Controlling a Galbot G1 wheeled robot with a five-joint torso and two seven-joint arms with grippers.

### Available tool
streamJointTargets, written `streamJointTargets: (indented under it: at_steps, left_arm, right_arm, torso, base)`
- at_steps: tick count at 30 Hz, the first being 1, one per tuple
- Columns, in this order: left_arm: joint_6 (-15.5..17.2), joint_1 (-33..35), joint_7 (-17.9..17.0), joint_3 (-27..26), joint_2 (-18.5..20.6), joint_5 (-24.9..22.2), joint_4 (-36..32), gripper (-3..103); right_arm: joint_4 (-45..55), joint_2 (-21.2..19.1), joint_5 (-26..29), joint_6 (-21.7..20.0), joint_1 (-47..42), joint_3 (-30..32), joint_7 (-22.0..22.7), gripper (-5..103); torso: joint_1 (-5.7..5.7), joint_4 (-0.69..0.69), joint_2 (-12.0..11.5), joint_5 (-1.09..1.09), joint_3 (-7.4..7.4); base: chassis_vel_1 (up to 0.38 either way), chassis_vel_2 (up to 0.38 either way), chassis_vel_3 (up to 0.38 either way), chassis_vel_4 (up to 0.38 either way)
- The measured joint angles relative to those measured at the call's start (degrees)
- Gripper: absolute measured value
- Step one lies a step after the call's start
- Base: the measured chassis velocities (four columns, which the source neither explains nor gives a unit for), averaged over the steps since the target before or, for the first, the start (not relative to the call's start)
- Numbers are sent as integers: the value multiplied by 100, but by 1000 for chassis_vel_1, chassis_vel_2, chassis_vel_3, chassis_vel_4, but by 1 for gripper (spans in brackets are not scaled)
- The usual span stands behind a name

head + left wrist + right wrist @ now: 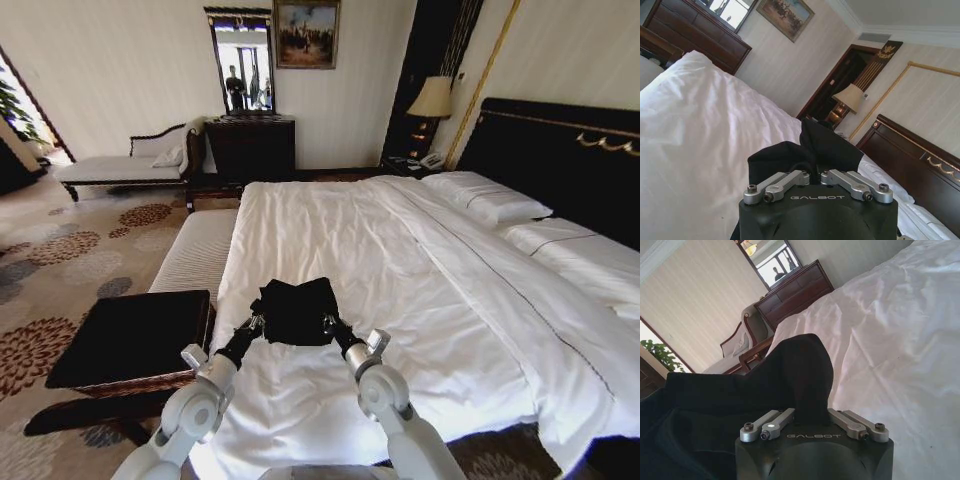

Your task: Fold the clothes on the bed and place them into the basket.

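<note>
The black clothes are held bunched in a folded bundle above the white bed, near its foot and left edge. My left gripper is shut on the bundle's left side and my right gripper on its right side. In the left wrist view the left gripper pinches a raised fold of the black fabric. The right wrist view has the right gripper clamped on a peak of the cloth. The basket, black-lined with brown wicker sides, stands on the near end of the bench left of the bed's foot.
A striped white bench runs along the bed's left side beneath the basket. A chaise longue, a dark dresser with a mirror and a lamp line the far wall. Patterned carpet lies open to the left.
</note>
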Motion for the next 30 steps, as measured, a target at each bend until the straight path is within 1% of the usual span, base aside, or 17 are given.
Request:
streamJointTargets:
  at_steps: [26, 30]
  left_arm:
    - [-19, 119, 2, -129, 39, -54, -124, 4]
    - [-20, 174, 4, -186, 46, -59, -171, 4]
  right_arm:
    - [-69, 34, -192, -88, 20, -126, -29, 7]
    - [-88, 50, -230, -91, 52, -172, -33, 7]
  torso:
    - [0, 0, -1, -2, 0]
    - [0, 1, -1, 2, 0]
  base:
    - [129, 134, -136, -140]
    - [167, 158, -168, -156]
